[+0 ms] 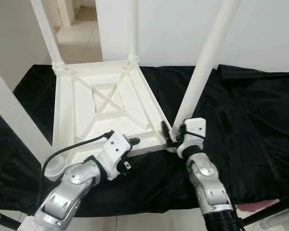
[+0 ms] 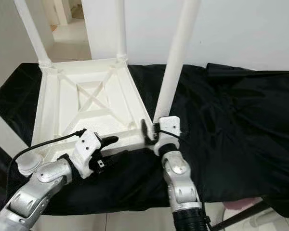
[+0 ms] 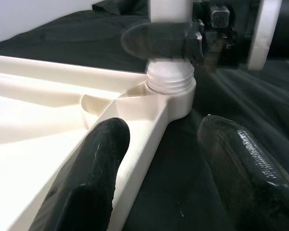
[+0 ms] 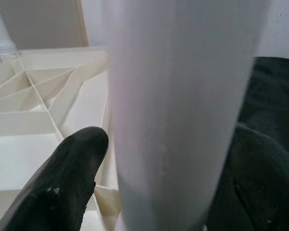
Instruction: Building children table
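Observation:
A white plastic children's table [image 1: 62, 110] lies upside down on a black cloth [image 1: 250, 120]. A white leg [image 1: 204, 62] stands tilted in the near right corner socket [image 3: 171, 89]. My right gripper [image 1: 173, 132] is open around this leg just above its base, with one black finger [image 4: 62, 183] on each side. My left gripper [image 1: 131, 153] is open and straddles the table's near rim [image 3: 149, 134]. One of its fingers [image 3: 94, 168] is inside the underside, the other over the cloth. Two more legs [image 1: 45, 29] [image 1: 133, 29] stand in the far corners.
Another white leg [image 1: 14, 120] slants up from the near left corner socket [image 1: 55, 168]. A white wall rises behind the table, with a doorway [image 1: 77, 24] at the back left. The cloth's front edge meets tiled floor, and something pink [image 1: 260, 207] lies at the lower right.

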You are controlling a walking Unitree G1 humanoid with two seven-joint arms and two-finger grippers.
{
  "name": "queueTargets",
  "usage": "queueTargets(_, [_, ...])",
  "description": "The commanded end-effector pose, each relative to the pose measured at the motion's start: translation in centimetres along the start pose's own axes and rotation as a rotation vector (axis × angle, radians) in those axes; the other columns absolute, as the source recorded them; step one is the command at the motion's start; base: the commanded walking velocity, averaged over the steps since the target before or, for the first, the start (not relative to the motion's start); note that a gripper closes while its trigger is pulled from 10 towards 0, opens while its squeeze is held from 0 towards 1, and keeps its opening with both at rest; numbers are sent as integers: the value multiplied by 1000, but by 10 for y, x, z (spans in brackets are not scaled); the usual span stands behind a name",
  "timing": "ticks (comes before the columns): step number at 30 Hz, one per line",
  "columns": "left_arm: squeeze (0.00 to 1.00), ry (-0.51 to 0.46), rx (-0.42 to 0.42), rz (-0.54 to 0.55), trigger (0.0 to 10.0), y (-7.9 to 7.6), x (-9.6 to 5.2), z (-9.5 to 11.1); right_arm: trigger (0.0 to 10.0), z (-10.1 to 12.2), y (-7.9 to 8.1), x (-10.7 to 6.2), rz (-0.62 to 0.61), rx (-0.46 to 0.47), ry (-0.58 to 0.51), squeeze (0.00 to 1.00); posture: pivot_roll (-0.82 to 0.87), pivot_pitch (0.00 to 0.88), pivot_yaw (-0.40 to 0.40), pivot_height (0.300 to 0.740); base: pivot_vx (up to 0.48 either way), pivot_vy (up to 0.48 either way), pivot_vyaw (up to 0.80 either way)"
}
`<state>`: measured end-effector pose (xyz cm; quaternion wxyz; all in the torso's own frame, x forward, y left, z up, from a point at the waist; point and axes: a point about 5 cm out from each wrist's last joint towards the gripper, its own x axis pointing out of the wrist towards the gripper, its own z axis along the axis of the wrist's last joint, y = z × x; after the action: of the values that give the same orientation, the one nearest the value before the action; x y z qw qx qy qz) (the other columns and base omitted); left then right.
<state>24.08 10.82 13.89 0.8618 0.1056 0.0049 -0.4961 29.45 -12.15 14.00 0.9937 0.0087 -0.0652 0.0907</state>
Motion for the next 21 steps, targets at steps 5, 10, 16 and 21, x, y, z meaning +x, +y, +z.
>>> queueTargets(5, [0, 171, -14, -106, 10000, 6, -47, -16, 10000, 0, -9, 3, 88, -21, -8, 0, 36, 28, -35, 740, 0, 0, 0])
queueTargets(10, [0, 222, 12, -29, 10000, 20, -59, -22, 10000, -1, -17, 5, 151, -29, -5, 0, 39, 34, -29, 740, 0, 0, 0])
queueTargets(16, [0, 299, 18, 63, 10000, 42, -72, -34, 10000, -4, -35, 12, 279, -43, 16, 0, 37, 46, -15, 740, 0, 0, 0])
queueTargets(21, [0, 347, 8, 67, 10000, 51, -79, -41, 10000, -3, -48, 23, 409, -81, 42, 0, 31, 42, 0, 740, 0, 0, 0])
